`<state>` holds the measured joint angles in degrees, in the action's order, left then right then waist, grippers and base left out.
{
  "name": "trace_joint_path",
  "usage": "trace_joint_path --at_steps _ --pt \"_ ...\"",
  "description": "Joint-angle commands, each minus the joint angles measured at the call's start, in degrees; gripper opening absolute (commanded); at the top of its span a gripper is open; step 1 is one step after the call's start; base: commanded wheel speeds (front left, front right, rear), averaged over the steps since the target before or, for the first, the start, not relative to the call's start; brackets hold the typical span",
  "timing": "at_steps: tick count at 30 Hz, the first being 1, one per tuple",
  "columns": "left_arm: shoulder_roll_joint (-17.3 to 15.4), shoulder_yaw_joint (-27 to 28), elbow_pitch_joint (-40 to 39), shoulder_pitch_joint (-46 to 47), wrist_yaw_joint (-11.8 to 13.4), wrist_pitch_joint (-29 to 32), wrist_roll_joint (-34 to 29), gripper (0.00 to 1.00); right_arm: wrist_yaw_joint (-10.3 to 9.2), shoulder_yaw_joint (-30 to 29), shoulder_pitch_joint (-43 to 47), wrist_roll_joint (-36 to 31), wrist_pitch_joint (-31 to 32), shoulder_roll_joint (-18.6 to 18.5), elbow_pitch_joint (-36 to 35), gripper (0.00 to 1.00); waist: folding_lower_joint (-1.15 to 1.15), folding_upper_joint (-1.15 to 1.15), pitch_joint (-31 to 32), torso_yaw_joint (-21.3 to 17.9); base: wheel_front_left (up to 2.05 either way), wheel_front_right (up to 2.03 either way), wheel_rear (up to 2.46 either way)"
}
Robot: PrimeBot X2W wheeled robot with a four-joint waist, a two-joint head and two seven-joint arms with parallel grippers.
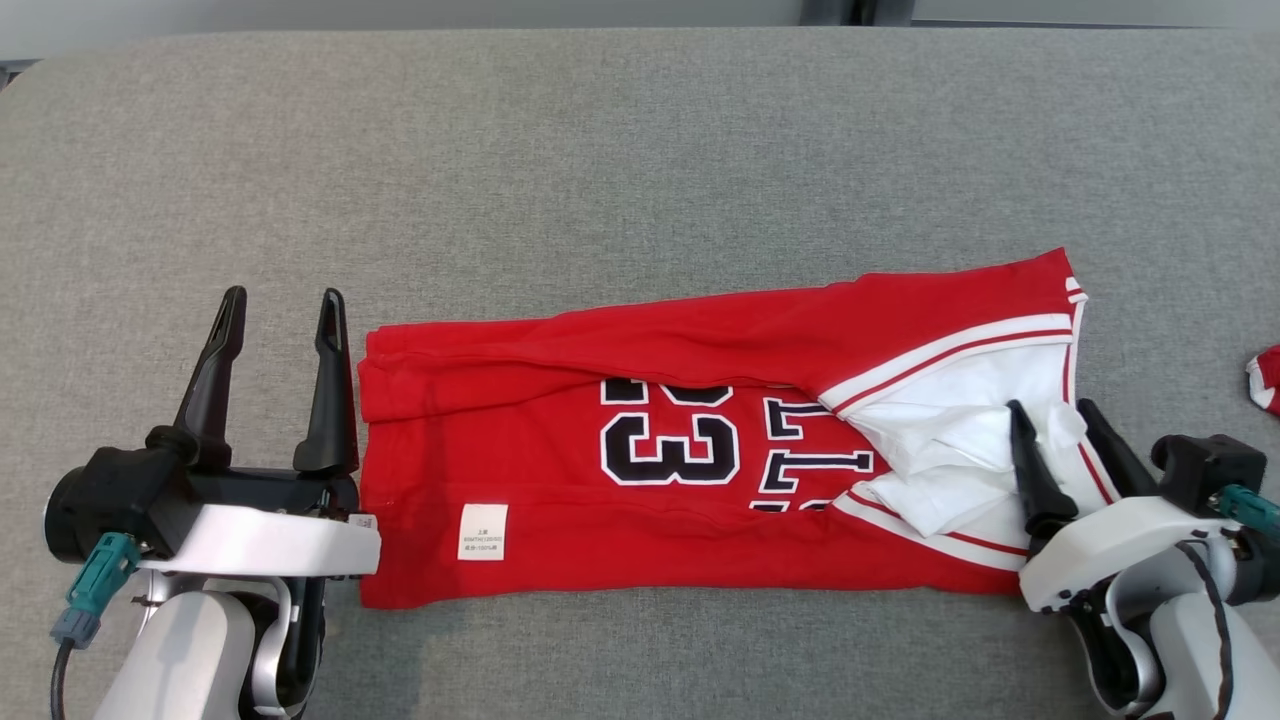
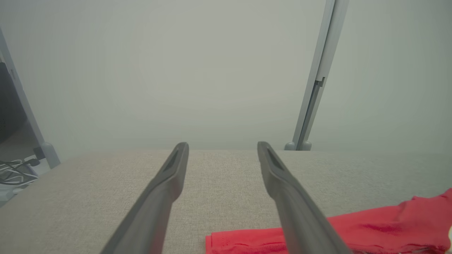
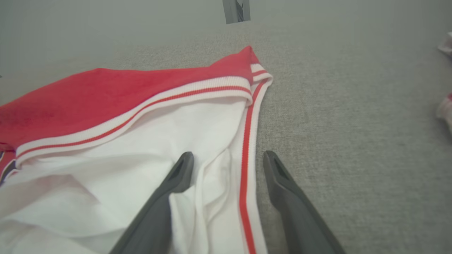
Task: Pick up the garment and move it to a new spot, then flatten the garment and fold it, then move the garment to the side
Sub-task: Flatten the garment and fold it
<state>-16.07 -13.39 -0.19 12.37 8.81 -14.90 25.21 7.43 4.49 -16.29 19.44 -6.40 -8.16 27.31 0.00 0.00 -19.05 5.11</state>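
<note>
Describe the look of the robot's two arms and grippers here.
Both arms match. The left gripper and right gripper each have two long dark grey fingers that taper to narrow tips with a recess near the end, mounted on a black block. Behind it is a glossy white wrist shell. A teal connector plugs into each wrist. A dark cable runs along the right arm.

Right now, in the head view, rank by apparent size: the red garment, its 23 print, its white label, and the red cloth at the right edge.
1. red garment
2. 23 print
3. white label and red cloth: they look alike, and the frame cuts the cloth off, so unranked.
</note>
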Motion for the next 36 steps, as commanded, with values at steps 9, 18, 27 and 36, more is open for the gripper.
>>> trace_joint_path --at_steps 9,18,27,36 --pt "-0.2 1.1 0.9 0.6 -0.6 -0.3 -0.2 1.0 0.04 5.0 1.5 4.2 -2.3 0.0 3.3 0.0 0.0 0.0 0.4 -1.3 0.0 0.0 0.0" --pt "-0.4 2.0 0.8 0.0 -0.8 -0.3 -0.1 1.0 0.04 -2.0 3.5 1.4 -5.6 -4.7 -5.4 0.0 0.0 0.0 0.6 -3.2 0.0 0.0 0.0" --pt "-0.5 2.4 1.1 0.0 -1.2 -0.3 0.2 1.0 0.05 -8.5 8.4 -2.4 -2.0 -5.8 -14.3 0.0 0.0 0.0 0.6 -4.8 0.0 0.0 0.0" --pt "-0.4 2.2 2.2 1.2 -2.1 -0.3 0.5 1.0 0.06 -3.7 6.0 -4.1 0.6 -4.0 -23.7 0.0 0.0 0.0 1.3 -4.9 0.0 0.0 0.0"
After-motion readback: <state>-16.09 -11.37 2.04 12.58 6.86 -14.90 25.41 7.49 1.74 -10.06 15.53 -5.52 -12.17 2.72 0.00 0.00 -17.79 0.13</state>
